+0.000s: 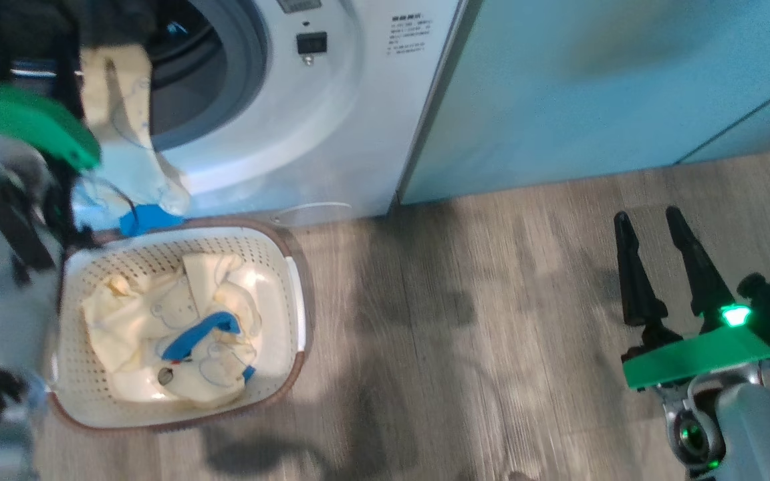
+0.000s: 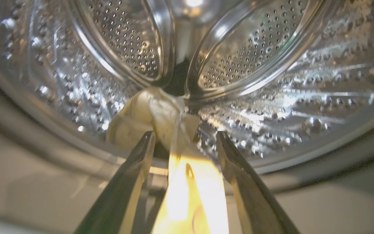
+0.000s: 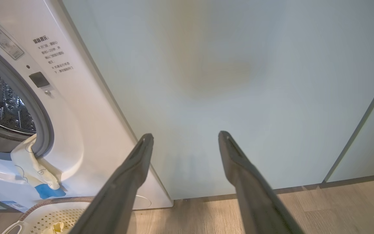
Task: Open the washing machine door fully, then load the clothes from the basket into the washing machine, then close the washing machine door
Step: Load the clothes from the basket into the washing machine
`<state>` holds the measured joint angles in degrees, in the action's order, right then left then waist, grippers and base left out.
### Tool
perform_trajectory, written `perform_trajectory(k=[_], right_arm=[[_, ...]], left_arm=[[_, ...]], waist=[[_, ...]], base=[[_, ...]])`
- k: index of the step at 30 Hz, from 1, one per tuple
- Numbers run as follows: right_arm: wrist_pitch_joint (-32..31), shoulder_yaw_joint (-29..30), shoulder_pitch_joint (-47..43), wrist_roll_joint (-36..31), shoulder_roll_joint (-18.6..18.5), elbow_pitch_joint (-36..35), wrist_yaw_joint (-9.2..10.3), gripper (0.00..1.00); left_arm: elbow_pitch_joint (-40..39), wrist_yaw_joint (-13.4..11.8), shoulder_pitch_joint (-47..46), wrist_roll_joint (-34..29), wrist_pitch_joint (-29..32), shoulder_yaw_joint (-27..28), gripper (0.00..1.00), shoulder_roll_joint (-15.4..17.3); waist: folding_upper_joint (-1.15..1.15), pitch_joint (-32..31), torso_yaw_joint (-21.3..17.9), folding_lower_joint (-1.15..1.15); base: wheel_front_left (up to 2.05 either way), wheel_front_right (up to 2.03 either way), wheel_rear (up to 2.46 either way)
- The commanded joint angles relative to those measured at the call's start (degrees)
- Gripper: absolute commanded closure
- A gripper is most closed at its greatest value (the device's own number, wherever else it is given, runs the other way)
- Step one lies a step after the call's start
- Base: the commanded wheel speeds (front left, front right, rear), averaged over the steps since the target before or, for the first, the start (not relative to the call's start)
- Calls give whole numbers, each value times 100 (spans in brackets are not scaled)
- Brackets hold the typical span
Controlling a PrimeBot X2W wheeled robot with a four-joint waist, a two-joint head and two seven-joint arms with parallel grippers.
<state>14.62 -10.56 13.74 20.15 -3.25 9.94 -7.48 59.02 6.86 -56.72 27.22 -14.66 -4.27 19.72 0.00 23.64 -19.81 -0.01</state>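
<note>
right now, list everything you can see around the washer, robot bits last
washing machine: one, white, upper left of head view, opening uncovered
drum: one, perforated steel, inside the machine
hanging garment: one, pale yellow with blue patch, draped from the opening down the machine's front
basket: one, white with brown rim, on the floor below the opening
clothes in the basket: small heap, cream with blue trim, count unclear
cabinet fronts: at least two, pale green, right of the machine
floor: grey-brown wood look
left gripper: open, at the drum mouth, garment between its jaws
right gripper: open, empty, over the floor at right
</note>
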Motion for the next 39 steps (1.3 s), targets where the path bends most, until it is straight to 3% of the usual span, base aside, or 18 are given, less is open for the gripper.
perform_trajectory(k=[1, 14, 23, 30, 39], right_arm=[[38, -47, -95, -43, -98, -144, -1, 0], [38, -15, -434, -63, -155, -190, -1, 0], [38, -27, -546, -58, -154, -177, -1, 0], [38, 10, -596, -45, -165, -218, -1, 0], [38, -55, -524, -21, -114, -222, -1, 0]], left_arm=[[-393, -57, 282, -64, -33, 199, 0, 171], [-2428, -298, 2794, -479, -33, 641, 0, -372], [-3300, -384, 4143, -649, -33, 917, 0, -733], [-3546, -314, 4558, -718, -33, 1150, 0, -867], [-3481, -246, 4410, -843, -34, 1201, 0, -871]], waist=[[0, -239, 115, 1], [0, -726, 312, 1], [0, -878, 377, 1], [0, -860, 422, 1], [0, -671, 391, 1]], base=[[0, 0, 0], [0, 0, 0], [0, 0, 0], [0, 0, 0], [0, 0, 0]])
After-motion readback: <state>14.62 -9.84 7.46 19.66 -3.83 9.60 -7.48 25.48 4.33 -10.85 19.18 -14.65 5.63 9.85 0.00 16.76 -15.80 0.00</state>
